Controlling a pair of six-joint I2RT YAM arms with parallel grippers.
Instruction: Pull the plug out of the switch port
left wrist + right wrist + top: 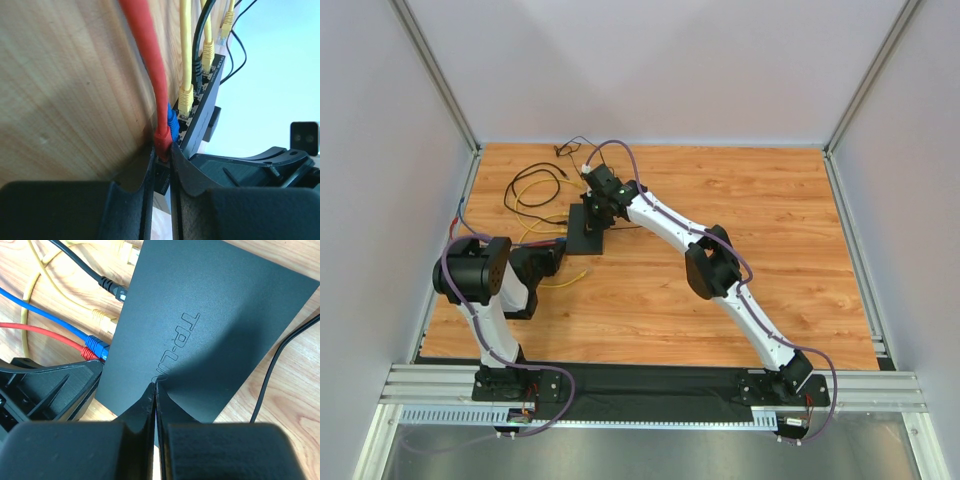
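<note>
The switch (586,230) is a flat black box lying on the wooden table, its sockets facing left. A red plug (162,139) on a red cable (150,60) sits at the near end of the socket row of the switch (207,107). My left gripper (162,152) is shut on that plug, one fingertip against each side. In the right wrist view the red plug (90,354) lies against the socket edge of the switch (210,325). My right gripper (155,385) is shut, its tips resting on the switch's top. From above, the left gripper (558,255) and right gripper (598,208) flank the box.
A blue plug (172,120), a yellow plug (186,97) and a black plug (198,70) fill neighbouring sockets. Loose yellow and black cables (535,195) loop over the table at the back left. A thin black wire (270,375) runs along the switch's right side.
</note>
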